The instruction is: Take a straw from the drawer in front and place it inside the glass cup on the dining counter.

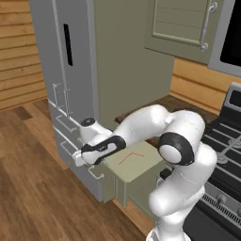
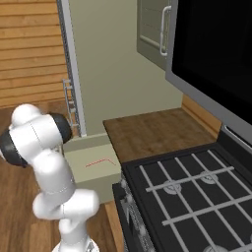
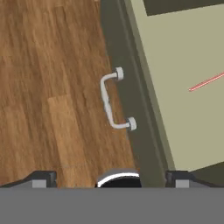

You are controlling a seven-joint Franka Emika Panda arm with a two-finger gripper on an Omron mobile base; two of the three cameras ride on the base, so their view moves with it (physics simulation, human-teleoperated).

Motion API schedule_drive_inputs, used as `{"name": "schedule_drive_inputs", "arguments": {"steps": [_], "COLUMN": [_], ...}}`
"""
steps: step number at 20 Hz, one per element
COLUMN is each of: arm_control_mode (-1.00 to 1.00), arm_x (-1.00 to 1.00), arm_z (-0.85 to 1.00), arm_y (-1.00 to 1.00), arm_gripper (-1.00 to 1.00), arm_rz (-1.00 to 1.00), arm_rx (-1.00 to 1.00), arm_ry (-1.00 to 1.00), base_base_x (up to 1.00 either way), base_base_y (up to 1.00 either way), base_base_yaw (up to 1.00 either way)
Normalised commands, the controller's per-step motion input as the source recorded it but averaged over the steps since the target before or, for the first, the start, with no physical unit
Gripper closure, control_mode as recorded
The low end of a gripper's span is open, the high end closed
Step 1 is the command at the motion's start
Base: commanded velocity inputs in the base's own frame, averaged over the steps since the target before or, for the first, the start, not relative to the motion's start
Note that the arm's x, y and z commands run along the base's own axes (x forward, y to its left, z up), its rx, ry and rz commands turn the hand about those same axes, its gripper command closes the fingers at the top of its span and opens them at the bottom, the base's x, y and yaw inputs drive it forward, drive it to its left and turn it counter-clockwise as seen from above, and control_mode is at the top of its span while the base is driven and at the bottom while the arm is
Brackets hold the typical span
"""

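with the drawer (image 1: 136, 164) pulled out, move the released gripper (image 3: 109, 177) off the handle (image 3: 111, 100), over the straw (image 1: 130, 157); align jaws across it.

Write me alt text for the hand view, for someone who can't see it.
An open sage-green drawer holds a thin pink-red straw, seen from above. A small silver bail handle sits on the drawer front, over brown wood-plank floor. The open gripper hangs near the handle.
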Motion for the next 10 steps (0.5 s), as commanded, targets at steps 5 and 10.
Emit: {"name": "schedule_drive_inputs", "arguments": {"steps": [5, 10], "arm_control_mode": [-1.00, -1.00], "arm_x": [0.04, 0.46], "arm_z": [0.93, 0.21], "arm_y": [-0.85, -0.66], "arm_gripper": [-1.00, -1.00], "arm_rz": [-0.05, 0.00], "arm_rx": [0.29, 0.05], "arm_ry": [0.16, 0.20], "base_base_x": [0.00, 0.00], "base_base_y": [0.00, 0.00], "base_base_yaw": [0.00, 0.00]}}
